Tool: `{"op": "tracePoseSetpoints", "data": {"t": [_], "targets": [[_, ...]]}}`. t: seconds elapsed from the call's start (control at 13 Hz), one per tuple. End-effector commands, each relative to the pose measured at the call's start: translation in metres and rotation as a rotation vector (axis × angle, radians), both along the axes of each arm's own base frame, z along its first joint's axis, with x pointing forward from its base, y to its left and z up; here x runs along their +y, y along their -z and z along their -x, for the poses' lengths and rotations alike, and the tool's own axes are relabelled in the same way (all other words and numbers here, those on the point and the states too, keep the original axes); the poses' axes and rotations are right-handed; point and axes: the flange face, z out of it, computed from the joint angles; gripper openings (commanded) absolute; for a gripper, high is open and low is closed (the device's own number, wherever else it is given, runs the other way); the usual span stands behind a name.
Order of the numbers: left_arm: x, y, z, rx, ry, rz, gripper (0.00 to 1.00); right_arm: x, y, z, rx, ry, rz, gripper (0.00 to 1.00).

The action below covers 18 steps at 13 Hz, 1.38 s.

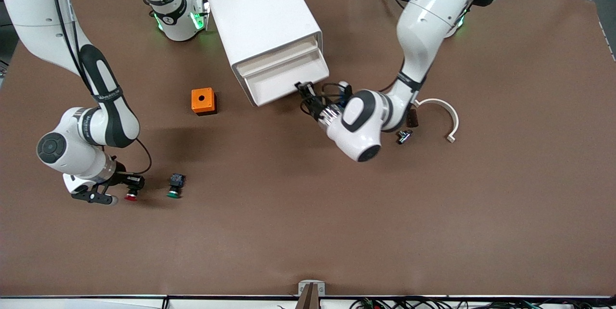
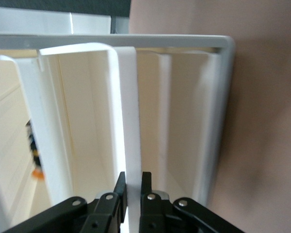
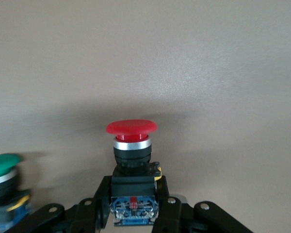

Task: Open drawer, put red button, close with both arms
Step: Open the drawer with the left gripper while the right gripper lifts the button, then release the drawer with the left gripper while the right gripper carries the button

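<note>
The white cabinet [image 1: 262, 15] lies on the table with its drawer fronts facing the left arm's end. A drawer [image 1: 284, 80] above the lowest one sticks out a little. My left gripper [image 1: 304, 88] is shut on that drawer's thin front lip [image 2: 132, 111], one finger on each side of it [image 2: 133, 177]. The red button [image 1: 131, 196] lies low near the right arm's end, its cap toward the front camera. My right gripper [image 1: 129, 185] is shut on its black body [image 3: 131, 177], with the red cap [image 3: 131, 127] pointing away from the fingers [image 3: 134, 194].
A green-capped button [image 1: 175, 186] lies just beside the red one, also seen in the right wrist view [image 3: 2, 177]. An orange box [image 1: 203, 101] stands beside the cabinet. A white curved piece [image 1: 455, 115] and a small black part [image 1: 404, 136] lie by the left arm.
</note>
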Motion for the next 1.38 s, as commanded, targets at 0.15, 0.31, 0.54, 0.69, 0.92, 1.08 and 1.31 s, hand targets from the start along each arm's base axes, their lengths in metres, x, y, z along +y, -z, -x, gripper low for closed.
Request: {"op": "tracePoseSetpoints", "data": {"t": [0.15, 0.31, 0.54, 0.69, 0.92, 1.08, 1.31], "targets": [[0.05, -0.006, -0.047, -0.081, -0.057, 0.106, 0.0, 0.084, -0.167, 0.025, 0.084, 0.16, 0.004, 0.0], [0.059, -0.005, -0.054, -0.099, -0.065, 0.125, 0.24, 0.147, -0.215, 0.051, 0.105, 0.255, 0.018, 0.0], [0.08, -0.013, -0.073, -0.148, -0.083, 0.16, 0.91, 0.25, -0.246, 0.091, 0.11, 0.384, 0.017, 0.0], [0.111, -0.017, -0.094, -0.197, -0.104, 0.123, 1.0, 0.311, -0.247, 0.115, 0.103, 0.45, 0.025, 0.0], [0.167, -0.032, -0.133, -0.37, -0.065, 0.042, 1.0, 0.391, -0.243, 0.154, 0.075, 0.553, 0.014, 0.0], [0.212, -0.046, -0.158, -0.499, -0.045, 0.028, 1.0, 0.428, -0.239, 0.176, 0.064, 0.592, 0.005, 0.0], [0.274, -0.061, -0.181, -0.698, 0.058, 0.04, 1.0, 0.475, -0.221, 0.202, 0.049, 0.686, -0.016, 0.0]]}}
